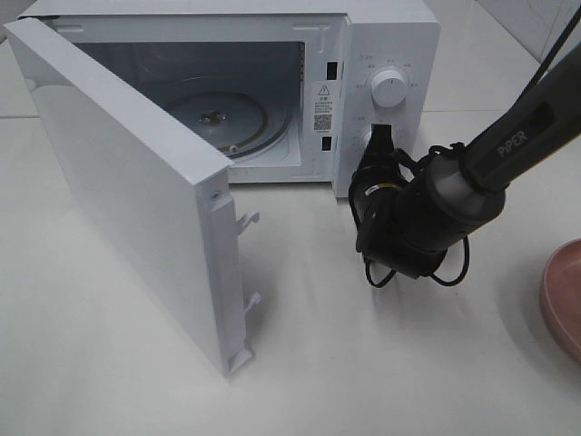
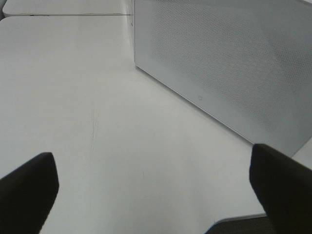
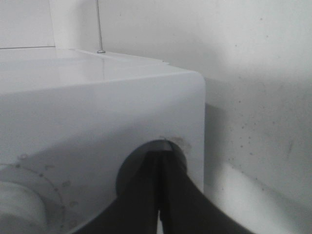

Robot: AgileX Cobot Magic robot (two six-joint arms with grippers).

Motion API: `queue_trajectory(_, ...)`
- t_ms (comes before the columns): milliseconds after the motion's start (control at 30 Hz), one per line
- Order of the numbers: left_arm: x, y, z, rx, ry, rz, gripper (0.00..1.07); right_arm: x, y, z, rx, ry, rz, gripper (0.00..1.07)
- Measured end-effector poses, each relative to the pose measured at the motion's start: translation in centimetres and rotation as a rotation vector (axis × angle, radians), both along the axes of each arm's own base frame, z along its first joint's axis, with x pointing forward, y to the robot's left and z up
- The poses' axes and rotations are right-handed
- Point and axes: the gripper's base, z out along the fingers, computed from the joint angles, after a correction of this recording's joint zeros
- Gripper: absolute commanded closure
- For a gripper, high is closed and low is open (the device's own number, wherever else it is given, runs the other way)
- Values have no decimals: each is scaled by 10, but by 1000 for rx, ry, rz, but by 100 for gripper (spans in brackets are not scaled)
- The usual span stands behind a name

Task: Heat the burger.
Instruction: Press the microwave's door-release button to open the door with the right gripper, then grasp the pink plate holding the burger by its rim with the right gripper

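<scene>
While the door (image 1: 136,200) stands open, closed right gripper (image 1: 380,136) touches microwave panel (image 1: 399,54)

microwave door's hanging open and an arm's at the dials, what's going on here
The microwave has its door open, its turntable bare. The right gripper, shut, is at the control panel just below the upper knob. The left gripper hangs open over the table by the door, holding nothing. A pink plate shows at the right; no burger is in view.
</scene>
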Motion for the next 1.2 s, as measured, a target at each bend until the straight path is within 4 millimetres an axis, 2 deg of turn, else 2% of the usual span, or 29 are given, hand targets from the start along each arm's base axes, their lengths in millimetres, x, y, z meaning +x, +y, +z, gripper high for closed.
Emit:
queue_trajectory(467, 0, 0, 0, 0, 0, 0, 7, -4, -10, 15, -33, 46, 72, 107)
queue_trajectory(1000, 0, 0, 0, 0, 0, 0, 7, -38, -17, 38, -183, 169, 297, 107)
queue_trajectory(1067, 0, 0, 0, 0, 0, 0, 7, -51, -16, 46, -270, 206, 441, 107)
queue_trajectory(1200, 0, 0, 0, 0, 0, 0, 7, -58, -16, 50, -318, 231, 520, 107)
